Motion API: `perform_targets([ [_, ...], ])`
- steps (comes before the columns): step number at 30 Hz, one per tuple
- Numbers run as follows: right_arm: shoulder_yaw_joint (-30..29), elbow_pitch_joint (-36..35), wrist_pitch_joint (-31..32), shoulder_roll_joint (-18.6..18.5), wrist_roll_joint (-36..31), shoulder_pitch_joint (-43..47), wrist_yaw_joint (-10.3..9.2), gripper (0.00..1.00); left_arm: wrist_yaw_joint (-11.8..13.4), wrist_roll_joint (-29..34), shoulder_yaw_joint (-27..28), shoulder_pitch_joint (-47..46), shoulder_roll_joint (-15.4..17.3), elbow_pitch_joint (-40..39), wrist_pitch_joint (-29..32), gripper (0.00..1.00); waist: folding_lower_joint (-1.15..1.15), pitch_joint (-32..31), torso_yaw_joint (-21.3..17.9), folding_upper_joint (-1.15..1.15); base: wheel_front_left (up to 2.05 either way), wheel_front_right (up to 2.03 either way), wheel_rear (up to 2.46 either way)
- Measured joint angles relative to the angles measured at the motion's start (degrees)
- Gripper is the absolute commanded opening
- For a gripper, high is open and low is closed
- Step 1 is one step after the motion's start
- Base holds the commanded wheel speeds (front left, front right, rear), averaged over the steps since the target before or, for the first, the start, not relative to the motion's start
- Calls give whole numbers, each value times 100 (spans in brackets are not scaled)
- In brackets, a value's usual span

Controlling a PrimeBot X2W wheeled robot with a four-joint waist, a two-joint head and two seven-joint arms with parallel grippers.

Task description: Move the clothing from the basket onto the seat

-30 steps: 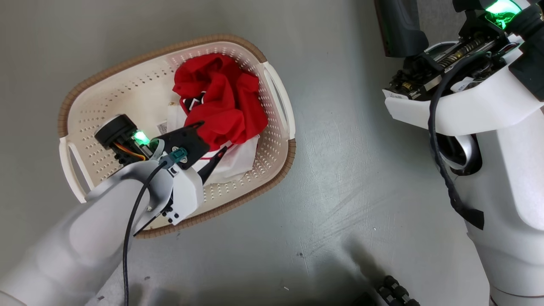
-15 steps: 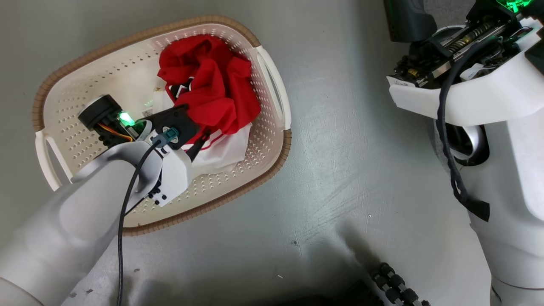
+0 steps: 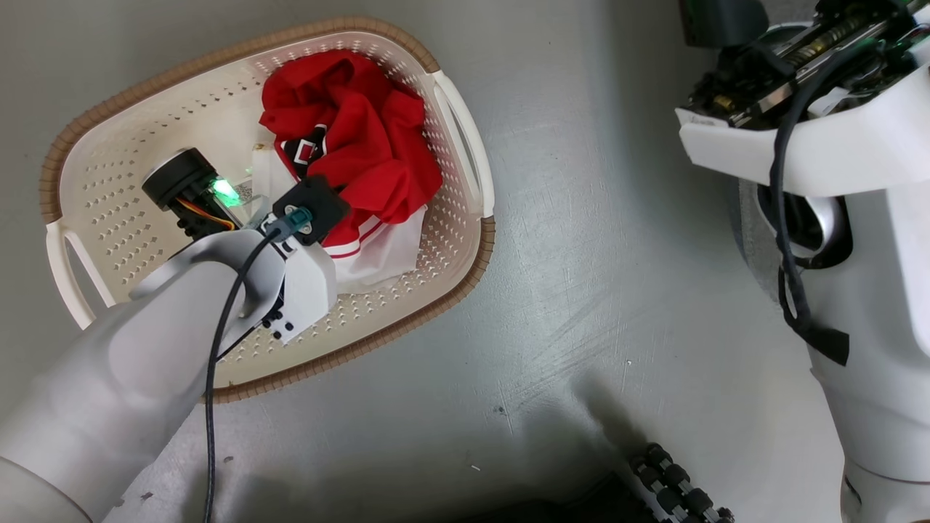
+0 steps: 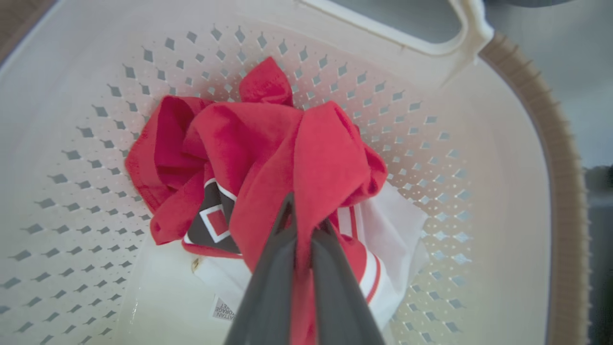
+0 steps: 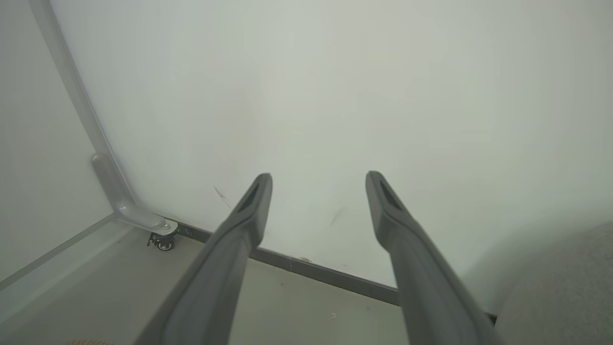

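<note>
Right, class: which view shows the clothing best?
Left wrist view: the clothing lies close up, the left gripper shut on a fold. Head view shows it smaller, partly behind that wrist. Right wrist view faces a wall.

The clothing [image 4: 268,143] is red with a white panel, red-and-white striped trim and a black patch bearing a white-outlined square. The basket [image 3: 131,181] is cream-white, dotted with diamond-shaped holes, under a brown ribbed rim band [image 4: 565,172]. The left hand [image 4: 306,213] and right hand [image 5: 318,184] are dark grey. The floor [image 3: 581,254] is grey.
</note>
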Motion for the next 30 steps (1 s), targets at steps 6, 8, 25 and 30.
perform_targets([
  [6, -48, 34, 0, 0, -20, -75, 0, 100, 0, -270, 110, 0, -66, 0, -109, 0, 0, -51, 42, 0, 0, 0, 0],
  [8, -66, 58, 0, 0, -51, -75, 0, 100, 0, -369, 166, 2, -86, -3, -196, 0, 0, -79, 64, 0, 0, 0, 0],
  [25, -211, 261, 0, -2, -318, -72, 0, 100, 0, -1051, 758, 371, -31, -209, -993, 0, 0, -555, 334, 0, 0, 0, 0],
  [30, -267, 363, 0, -2, -363, -52, 0, 100, 0, -1214, 950, 567, -37, -293, -1273, 0, 0, -760, 412, 0, 0, 0, 0],
])
